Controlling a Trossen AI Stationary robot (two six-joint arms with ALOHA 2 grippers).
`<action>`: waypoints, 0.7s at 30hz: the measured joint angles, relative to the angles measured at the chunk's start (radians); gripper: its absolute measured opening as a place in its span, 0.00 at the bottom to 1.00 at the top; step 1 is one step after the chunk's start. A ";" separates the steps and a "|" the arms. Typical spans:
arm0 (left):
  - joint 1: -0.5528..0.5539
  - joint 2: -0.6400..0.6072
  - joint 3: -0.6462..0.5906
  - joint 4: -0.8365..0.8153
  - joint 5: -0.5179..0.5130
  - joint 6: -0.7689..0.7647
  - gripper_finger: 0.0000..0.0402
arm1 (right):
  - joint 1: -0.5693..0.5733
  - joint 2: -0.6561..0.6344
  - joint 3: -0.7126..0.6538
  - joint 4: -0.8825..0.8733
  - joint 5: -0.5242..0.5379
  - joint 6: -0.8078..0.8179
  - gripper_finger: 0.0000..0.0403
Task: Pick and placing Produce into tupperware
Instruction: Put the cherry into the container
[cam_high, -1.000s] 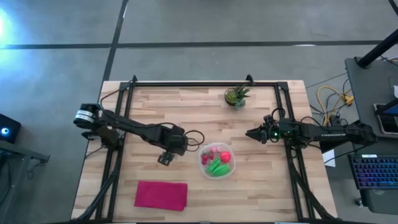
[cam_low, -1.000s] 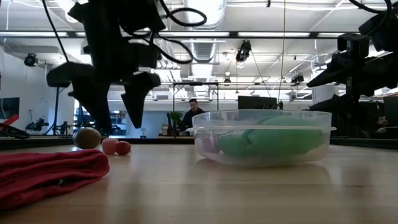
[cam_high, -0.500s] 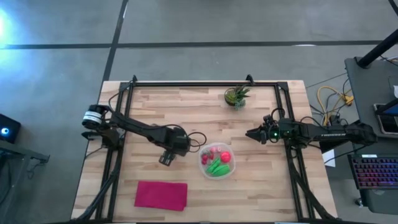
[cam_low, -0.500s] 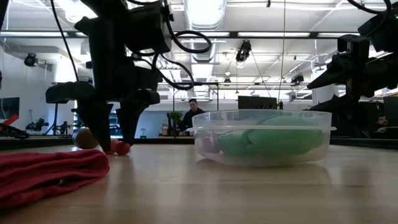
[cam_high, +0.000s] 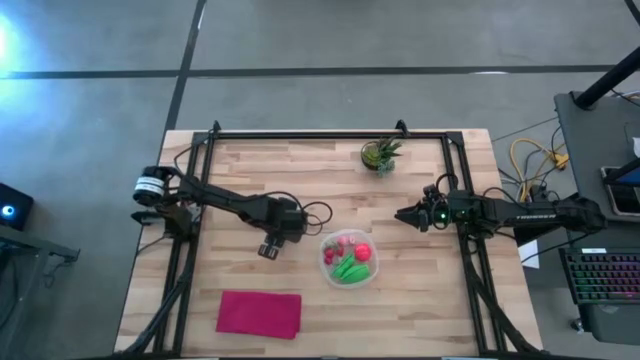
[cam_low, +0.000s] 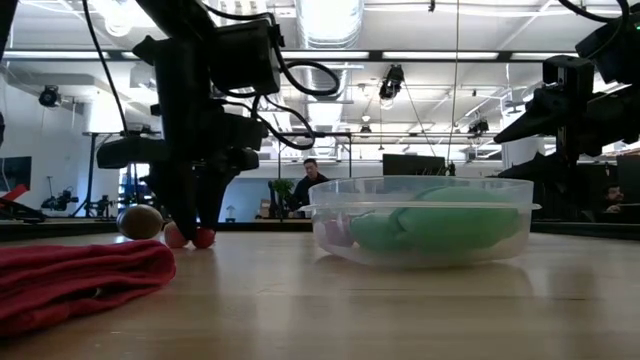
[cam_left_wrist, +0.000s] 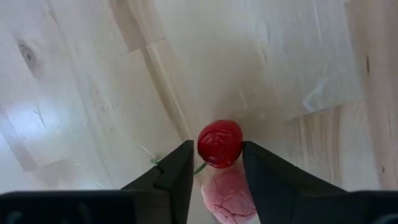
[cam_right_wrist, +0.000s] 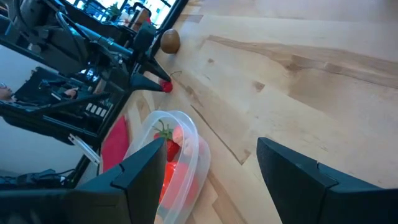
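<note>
Nearest, the magenta cloth (cam_high: 259, 312) lay unused; further back the left gripper (cam_left_wrist: 212, 163) sat down on the table, fingers narrowly straddling the red cherry (cam_left_wrist: 219, 143), pink piece (cam_left_wrist: 229, 195) touching behind. Best squeeze only the cherry, lift straight, carry right to the tupperware (cam_high: 349, 259). Right gripper (cam_high: 402, 214) waited far right, spread wide.

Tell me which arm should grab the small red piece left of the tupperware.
Left. The left gripper already straddles the red piece, jaws open; the right gripper waits beyond the tupperware.
</note>
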 joint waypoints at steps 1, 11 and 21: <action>0.002 0.000 0.000 0.000 0.003 0.000 0.29 | 0.000 0.000 0.000 0.000 0.000 0.000 0.60; 0.006 0.000 0.000 0.000 0.027 0.006 0.22 | 0.000 0.000 0.000 0.000 0.000 -0.005 0.60; 0.007 -0.003 0.076 -0.018 0.030 -0.001 0.21 | 0.000 0.000 0.000 0.000 0.000 -0.008 0.60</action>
